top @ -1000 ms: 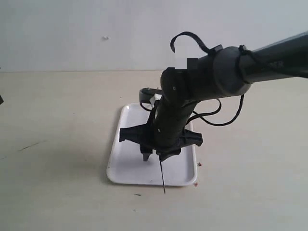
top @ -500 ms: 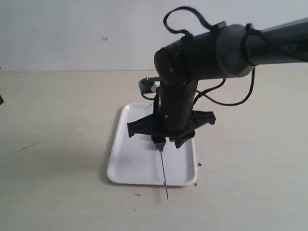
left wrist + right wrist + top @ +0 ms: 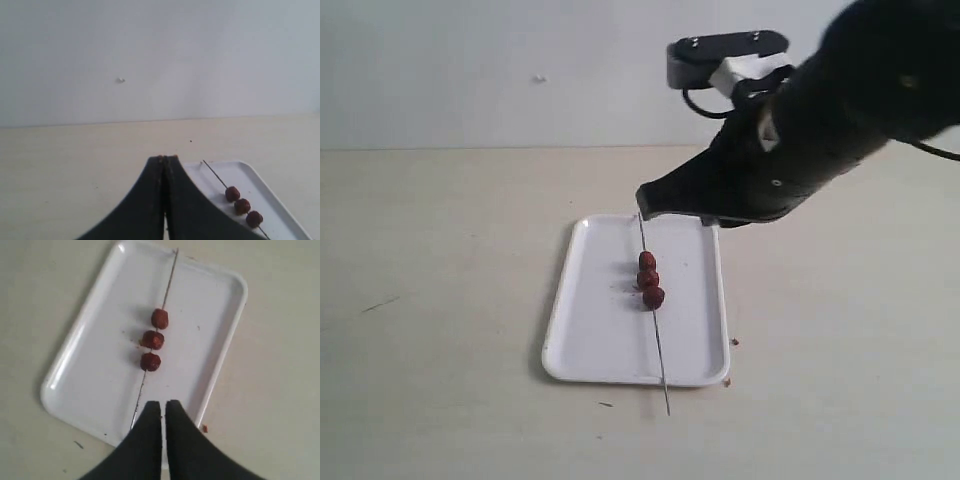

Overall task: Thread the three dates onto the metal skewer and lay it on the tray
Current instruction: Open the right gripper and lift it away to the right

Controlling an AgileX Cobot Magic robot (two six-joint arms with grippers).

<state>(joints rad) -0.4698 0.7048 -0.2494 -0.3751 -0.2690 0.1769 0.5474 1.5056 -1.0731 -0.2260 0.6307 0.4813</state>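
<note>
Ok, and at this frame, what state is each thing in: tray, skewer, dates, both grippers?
tray: flat on the table, loaded
skewer: lying lengthwise on the tray, one tip past its rim, not held
dates: all three threaded on the skewer, in a row
left gripper: shut, empty
right gripper: shut, empty, above the tray

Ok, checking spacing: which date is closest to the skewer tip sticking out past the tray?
The end date nearest the exterior camera; the other two dates sit behind it, further up the skewer, over the tray.
</note>
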